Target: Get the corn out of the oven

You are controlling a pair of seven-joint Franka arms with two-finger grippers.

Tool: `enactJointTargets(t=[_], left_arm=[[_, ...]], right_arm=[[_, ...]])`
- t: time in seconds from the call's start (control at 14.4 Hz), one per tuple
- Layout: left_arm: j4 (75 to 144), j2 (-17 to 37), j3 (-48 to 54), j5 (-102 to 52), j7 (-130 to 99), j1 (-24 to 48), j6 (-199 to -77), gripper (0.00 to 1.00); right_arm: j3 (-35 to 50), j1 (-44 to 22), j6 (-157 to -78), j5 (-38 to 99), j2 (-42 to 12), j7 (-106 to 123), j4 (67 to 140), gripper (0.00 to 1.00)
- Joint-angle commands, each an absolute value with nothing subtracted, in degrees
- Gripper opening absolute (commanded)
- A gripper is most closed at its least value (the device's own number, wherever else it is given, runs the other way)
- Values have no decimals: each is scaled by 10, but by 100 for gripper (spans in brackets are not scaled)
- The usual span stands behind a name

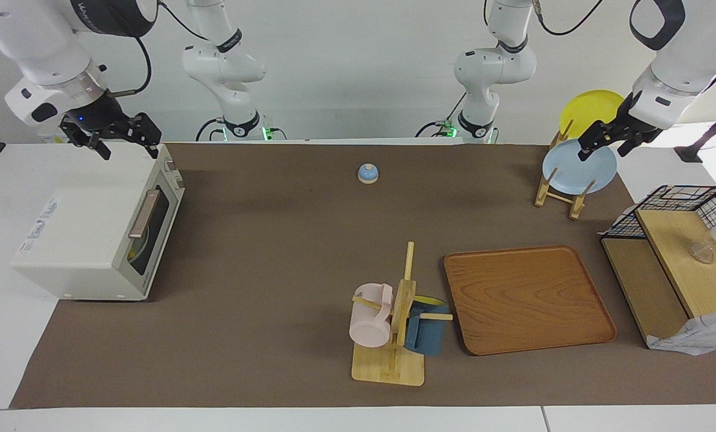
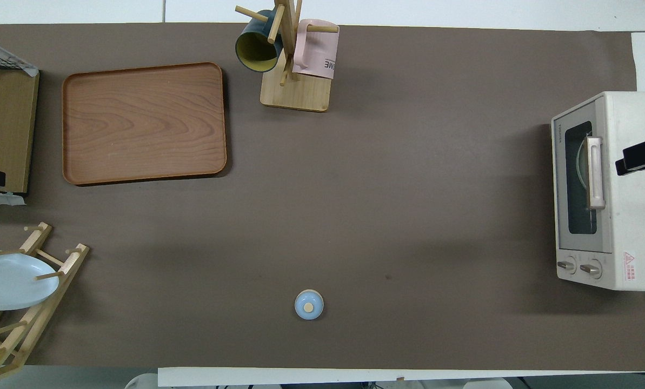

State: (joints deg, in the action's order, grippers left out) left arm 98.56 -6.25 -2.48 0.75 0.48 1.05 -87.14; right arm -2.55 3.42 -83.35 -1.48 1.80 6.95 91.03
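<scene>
One boxy cream-white oven [image 1: 87, 234] sits at the right arm's end of the table, its dark glass door shut under a beige bar handle [image 1: 143, 213]. Some yellow shows through the glass; whether it is the corn cannot be told. Right gripper [image 1: 126, 139] hangs over the oven's top, fingers apart. Left gripper [image 1: 604, 141] hangs by the wire shelf, fingers apart. Bare brown mat [image 1: 273, 270] lies in front of the door.
</scene>
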Motion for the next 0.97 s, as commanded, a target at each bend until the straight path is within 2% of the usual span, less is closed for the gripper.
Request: enactJointTargets(t=[0.0, 0.35, 0.42, 0.49, 0.56, 0.63, 0.7, 0.9], left_arm=[[998, -76, -25, 4, -1, 10, -868, 100], [998, -76, -25, 4, -1, 10, -868, 100], [998, -76, -25, 4, -1, 10, -868, 100], [998, -76, -25, 4, -1, 10, -868, 100], [998, -76, -25, 4, -1, 10, -868, 100], [998, -76, -25, 4, -1, 10, -868, 100], [998, -76, -25, 4, -1, 10, -868, 100], [998, -76, -25, 4, -1, 10, -868, 100]], right_arm=[[-22, 34, -837, -21, 19, 70, 911, 100], [-22, 35, -838, -9, 21, 90, 918, 98], [-22, 33, -855, -4, 22, 103, 924, 67], [-22, 33, -890, -4, 28, 112, 945, 41], [-22, 34, -917, -5, 33, 124, 973, 28], [-23, 33, -940, -7, 34, 127, 996, 4], [-23, 33, -960, -17, 33, 127, 1014, 0], [-23, 34, -996, -63, 26, 126, 1049, 0]])
